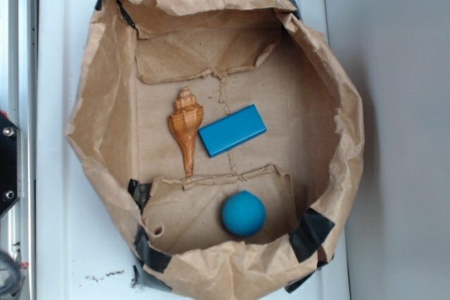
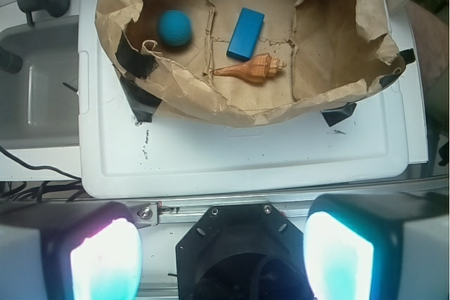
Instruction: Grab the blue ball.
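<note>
Item 1. Blue ball [image 1: 244, 213]: teal-blue sphere with a matte, faintly textured surface. It lay inside the paper bag, on a folded inner flap at the bag's floor, near the taped rim. In the wrist view it sat at the left end of the bag. Nothing touched it.

Item 2. Blue block [image 1: 232, 130]: flat rectangular piece of brighter blue, lying on the bag's floor at a slant. It lay apart from the ball, across a crease in the paper.

Item 3. Seashell [image 1: 186, 126]: orange-brown spiral conch with a long pointed tail, lying flat just beside the block. Whether the two touched could not be told.

Item 4. Paper bag [image 1: 98, 89]: brown, crumpled, walls rolled down into an open basin, patched with black tape at several corners. It stood on a white plastic lid [image 2: 246, 152].

Item 5. Gripper [image 2: 221, 254]: seen only in the wrist view, at the lower edge. Its two fingers, with glowing pale cyan pads [image 2: 336, 258], stood wide apart, one at each lower corner. It held nothing and hung well apart from the bag, outside its rim.

Item 6. Grey tub [image 2: 35, 89]: beside the white lid, at the left of the wrist view.
</note>
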You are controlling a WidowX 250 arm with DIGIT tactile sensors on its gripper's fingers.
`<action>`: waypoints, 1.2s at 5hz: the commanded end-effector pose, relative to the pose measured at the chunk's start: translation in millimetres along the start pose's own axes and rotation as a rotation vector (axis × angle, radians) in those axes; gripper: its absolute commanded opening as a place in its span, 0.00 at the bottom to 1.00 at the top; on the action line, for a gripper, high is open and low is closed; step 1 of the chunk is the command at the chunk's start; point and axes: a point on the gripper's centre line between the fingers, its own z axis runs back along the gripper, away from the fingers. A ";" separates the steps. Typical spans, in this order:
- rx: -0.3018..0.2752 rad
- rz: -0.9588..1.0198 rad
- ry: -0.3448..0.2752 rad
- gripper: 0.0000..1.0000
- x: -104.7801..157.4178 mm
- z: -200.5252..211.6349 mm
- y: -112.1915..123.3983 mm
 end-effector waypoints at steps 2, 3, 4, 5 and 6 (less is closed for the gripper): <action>-0.011 0.013 -0.041 1.00 43.6 -13.4 -13.8; -0.109 0.172 -0.135 1.00 74.0 -28.1 -10.0; -0.071 0.327 -0.082 1.00 86.5 -41.7 -12.3; -0.071 0.327 -0.082 1.00 86.5 -41.7 -12.3; -0.071 0.327 -0.082 1.00 86.5 -41.7 -12.3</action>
